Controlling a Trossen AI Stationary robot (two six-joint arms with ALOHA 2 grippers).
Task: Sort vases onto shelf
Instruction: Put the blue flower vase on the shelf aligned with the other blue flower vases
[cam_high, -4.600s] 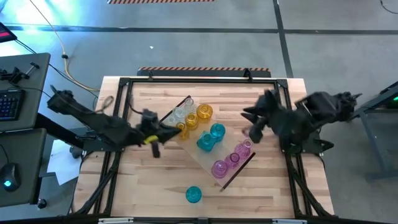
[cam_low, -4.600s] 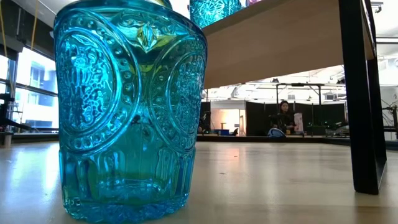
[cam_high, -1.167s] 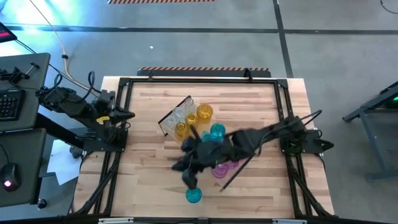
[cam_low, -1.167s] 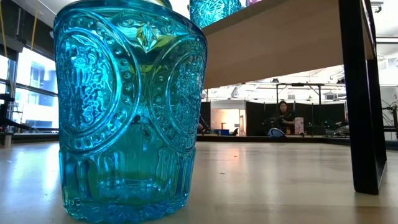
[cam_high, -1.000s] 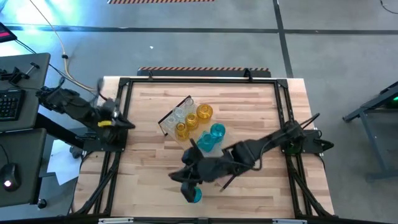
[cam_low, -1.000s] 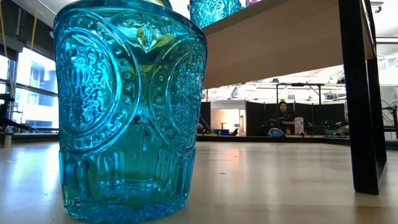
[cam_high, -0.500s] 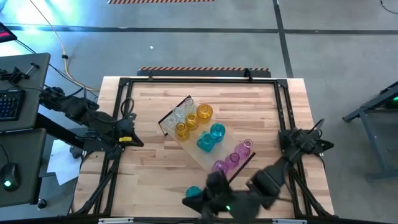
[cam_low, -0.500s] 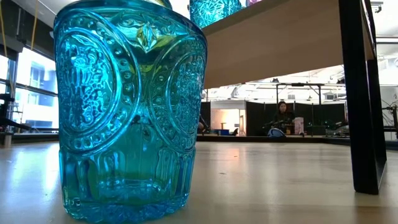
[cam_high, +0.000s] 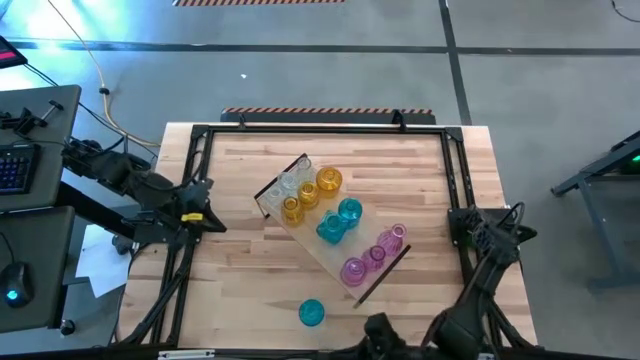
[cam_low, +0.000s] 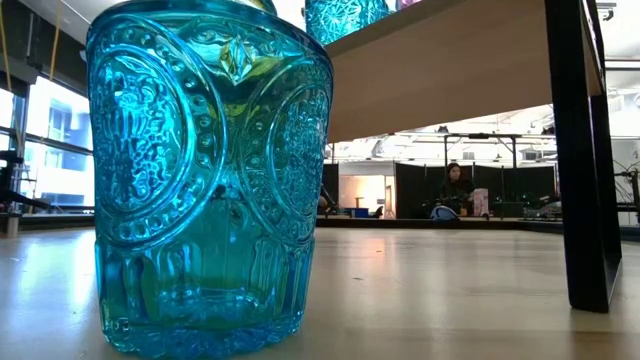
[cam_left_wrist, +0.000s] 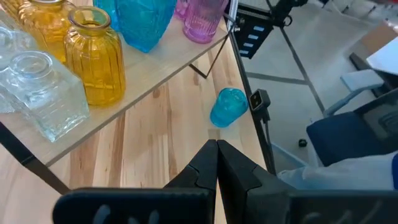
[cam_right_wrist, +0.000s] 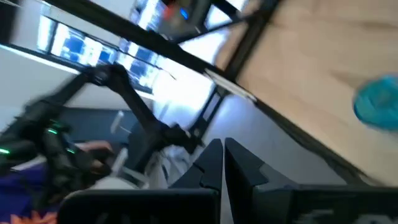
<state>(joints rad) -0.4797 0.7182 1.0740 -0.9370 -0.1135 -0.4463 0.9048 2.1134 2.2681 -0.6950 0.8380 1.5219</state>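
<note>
Lone teal vase (cam_high: 312, 313) on bench (cam_high: 420, 170): embossed glass, hard, slick, breakable; we'd grip its body sides. Both tools, left (cam_left_wrist: 216, 149) & right (cam_right_wrist: 222, 148), pinched together, empty.

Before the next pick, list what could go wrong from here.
1. The lone teal vase stands off the shelf near the table's front edge; a clumsy approach could push it off.
2. The vases on the shelf stand packed; placing another could topple neighbours.
3. The right gripper has shut jaws, so it must open first.
</note>
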